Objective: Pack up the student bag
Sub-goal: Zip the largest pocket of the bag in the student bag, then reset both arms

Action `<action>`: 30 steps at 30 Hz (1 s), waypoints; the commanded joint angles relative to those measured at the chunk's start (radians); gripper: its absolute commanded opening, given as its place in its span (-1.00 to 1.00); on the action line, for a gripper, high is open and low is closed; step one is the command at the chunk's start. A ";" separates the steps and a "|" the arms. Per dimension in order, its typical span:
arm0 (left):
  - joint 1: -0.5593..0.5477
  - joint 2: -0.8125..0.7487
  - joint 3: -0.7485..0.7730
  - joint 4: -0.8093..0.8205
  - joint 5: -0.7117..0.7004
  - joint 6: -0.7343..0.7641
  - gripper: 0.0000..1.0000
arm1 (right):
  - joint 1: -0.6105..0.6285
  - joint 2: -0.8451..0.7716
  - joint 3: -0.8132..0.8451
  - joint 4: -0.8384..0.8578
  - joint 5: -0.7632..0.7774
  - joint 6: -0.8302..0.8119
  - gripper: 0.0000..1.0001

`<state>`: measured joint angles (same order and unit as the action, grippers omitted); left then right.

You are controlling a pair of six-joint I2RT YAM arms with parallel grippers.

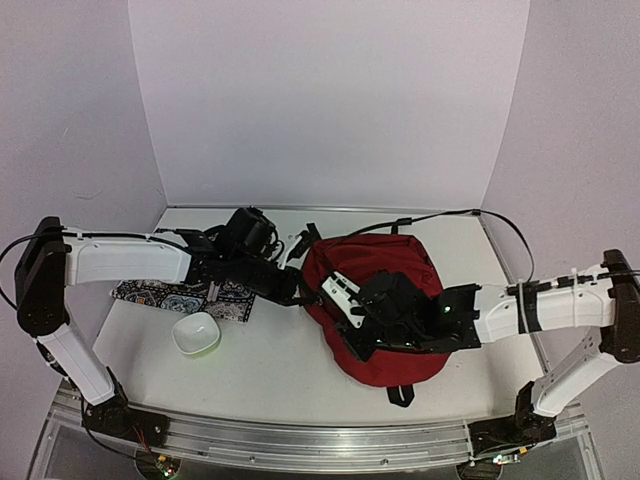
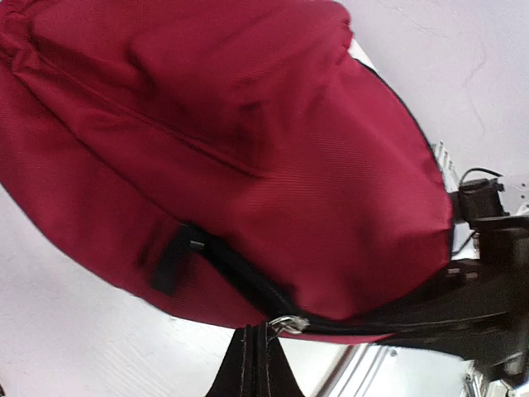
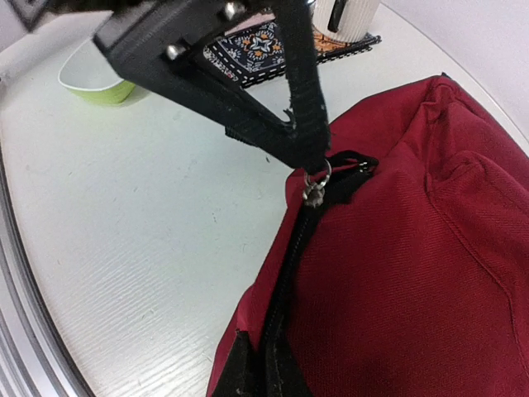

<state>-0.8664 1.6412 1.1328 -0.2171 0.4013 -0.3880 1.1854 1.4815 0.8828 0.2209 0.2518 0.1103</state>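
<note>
The student bag (image 1: 400,265) lies on its side at the middle right of the counter (image 1: 270,370), with its black zipper (image 3: 285,273) running along the edge that faces the left arm. The left claw (image 3: 281,136) is clenched on the small metal ring (image 3: 314,188) of the zipper pull, just off the bag's left edge. The right claw (image 3: 263,364) is closed too, and seems to pinch the bag's fabric right at the zipper line, further along the same seam. The right arm lies across the top of the bag and hides much of it from above. To the left of the bag, a white bowl with a green outside (image 1: 197,333) sits apart on the bare counter. Behind it lies a patterned mat (image 1: 160,296), partly covered by the left arm, and a white ribbed cup (image 3: 351,15) stands on it.
</note>
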 commanded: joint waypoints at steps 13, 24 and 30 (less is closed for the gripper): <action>0.099 0.184 0.129 -0.015 -0.255 0.131 -1.00 | 0.003 -0.063 0.016 -0.075 -0.038 0.022 -0.51; 0.120 0.098 0.156 0.008 -0.371 0.162 -0.43 | -0.166 0.106 0.275 -0.060 -0.082 0.003 0.44; 0.175 -0.009 0.125 0.008 -0.449 0.116 0.36 | -0.300 0.043 0.222 -0.040 0.105 0.020 0.74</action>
<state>-0.7390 1.7591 1.2308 -0.2439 0.0396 -0.2406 0.9528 1.5749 1.1255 0.1756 0.2088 0.1181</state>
